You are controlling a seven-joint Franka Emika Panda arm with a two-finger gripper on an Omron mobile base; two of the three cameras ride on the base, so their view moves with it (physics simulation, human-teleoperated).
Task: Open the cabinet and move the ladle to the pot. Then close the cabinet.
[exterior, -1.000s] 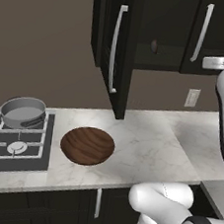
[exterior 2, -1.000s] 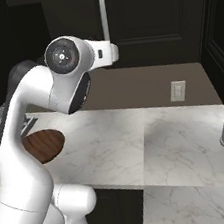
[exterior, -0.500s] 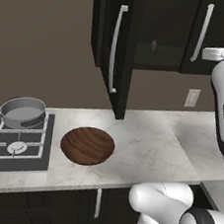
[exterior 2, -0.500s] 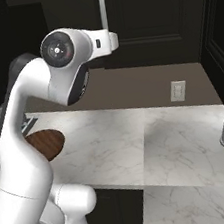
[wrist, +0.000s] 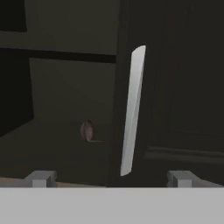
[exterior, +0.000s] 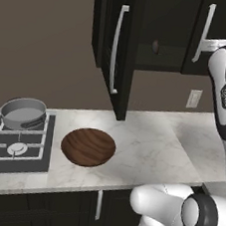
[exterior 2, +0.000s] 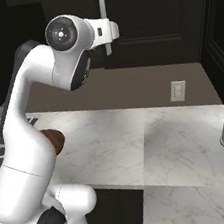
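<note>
Middle left of hand view: ladle [wrist: 87, 131] inside open cabinet [exterior: 123, 51]; our gripper [wrist: 109, 178] fingers spread, empty; we reach in next.

ladle [wrist: 87, 131] tiny and dim, stem unclear

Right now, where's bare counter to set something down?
Free: marble between the wooden dish and the wall outlet, running right past the arm. Also the strip behind the dish, under the open cabinet door. Crowded: left end, with the pot on the stovetop.
</note>
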